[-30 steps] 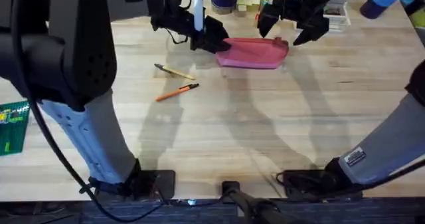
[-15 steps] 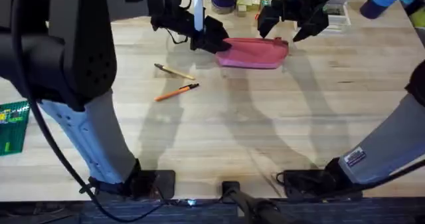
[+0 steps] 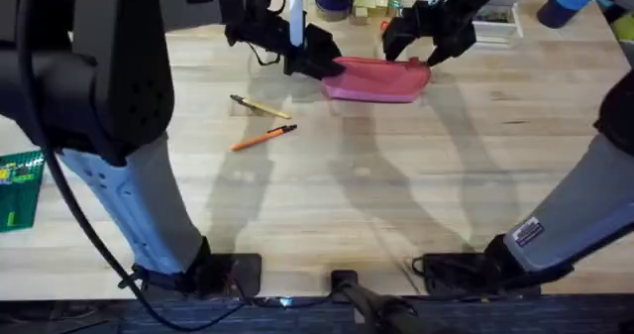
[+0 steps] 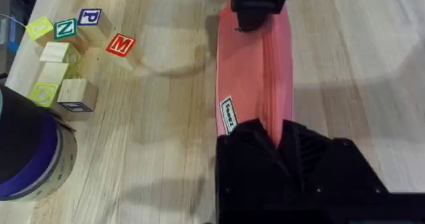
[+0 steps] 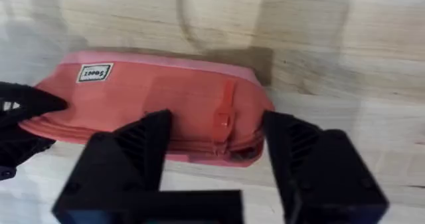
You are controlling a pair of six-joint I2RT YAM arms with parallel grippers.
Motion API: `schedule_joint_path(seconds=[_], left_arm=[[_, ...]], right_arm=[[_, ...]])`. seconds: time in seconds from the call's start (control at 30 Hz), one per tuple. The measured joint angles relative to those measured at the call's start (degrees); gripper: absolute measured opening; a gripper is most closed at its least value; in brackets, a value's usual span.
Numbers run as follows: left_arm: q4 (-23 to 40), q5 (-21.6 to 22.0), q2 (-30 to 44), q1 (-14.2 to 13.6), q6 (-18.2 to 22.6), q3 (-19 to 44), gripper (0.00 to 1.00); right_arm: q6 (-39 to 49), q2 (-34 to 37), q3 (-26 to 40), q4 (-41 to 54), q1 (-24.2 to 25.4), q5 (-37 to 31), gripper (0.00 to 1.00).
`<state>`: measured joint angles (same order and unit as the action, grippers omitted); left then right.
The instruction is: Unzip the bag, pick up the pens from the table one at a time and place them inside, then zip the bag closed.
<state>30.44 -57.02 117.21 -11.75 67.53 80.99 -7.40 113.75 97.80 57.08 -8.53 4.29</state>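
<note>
The pink bag (image 3: 376, 78) lies at the far middle of the table (image 3: 396, 195), its zipper closed. My left gripper (image 3: 332, 64) is shut on the bag's left end, and the left wrist view shows the fabric (image 4: 255, 71) pinched between the fingers. Just above the bag's right end my right gripper (image 3: 411, 49) hangs open. In the right wrist view its fingers (image 5: 143, 144) straddle the zipper pull (image 5: 222, 117). Two pens lie left of the bag: the tan-yellow one (image 3: 260, 106) and the orange one (image 3: 264, 138).
Lettered wooden blocks (image 4: 66, 44) and a dark purple-banded cylinder (image 4: 26, 157) stand behind the bag. A green building-brick baseplate lies at the left edge, and a blue object (image 3: 565, 2) sits at the far right. The near half of the table is bare wood.
My right gripper has turned slightly and begun to close over the bag's right end. The left gripper, bag and pens have stayed put.
</note>
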Motion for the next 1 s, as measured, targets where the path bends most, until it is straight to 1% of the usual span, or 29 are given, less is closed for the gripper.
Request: schedule_joint_path(seconds=[0.1, 0.2, 0.3, 0.37, 0.53, 0.63, 0.93, 1.0], left_arm=[[0.02, 0.01, 0.0, 0.0, 0.0, 0.0, 0.042], [0.07, 0.01, 0.0, 0.0, 0.0, 0.0, 0.042], [0.16, 0.05, 0.0, 0.02, 0.0, 0.0, 0.042], [0.17, 0.03, 0.0, 0.12, 0.0, 0.0, 0.042], [0.17, 0.03, 0.0, 0.22, 0.0, 0.0, 0.042], [0.17, 0.03, 0.0, 0.22, 0.0, 0.0, 0.042], [0.17, 0.03, 0.0, 0.22, 0.0, 0.0, 0.042], [0.17, 0.03, 0.0, 0.22, 0.0, 0.0, 0.042]], right_arm=[[0.21, 0.0, 0.0, 0.2, 0.27, -0.23, 0.618], [0.22, 0.0, 0.0, 0.47, 0.43, -0.27, 0.535], [0.3, 0.0, 0.0, 0.99, 0.45, -0.46, 0.428], [0.36, 0.0, 0.0, 1.16, 0.49, -0.44, 0.396], [0.38, 0.0, 0.0, 1.22, 0.52, -0.49, 0.366], [0.92, 0.0, 0.0, 1.24, 0.54, -0.9, 0.303], [3.06, 0.0, 0.0, 1.22, 0.54, -1.99, 0.236], [3.2, 0.0, 0.0, 1.2, 0.51, -2.42, 0.197]])
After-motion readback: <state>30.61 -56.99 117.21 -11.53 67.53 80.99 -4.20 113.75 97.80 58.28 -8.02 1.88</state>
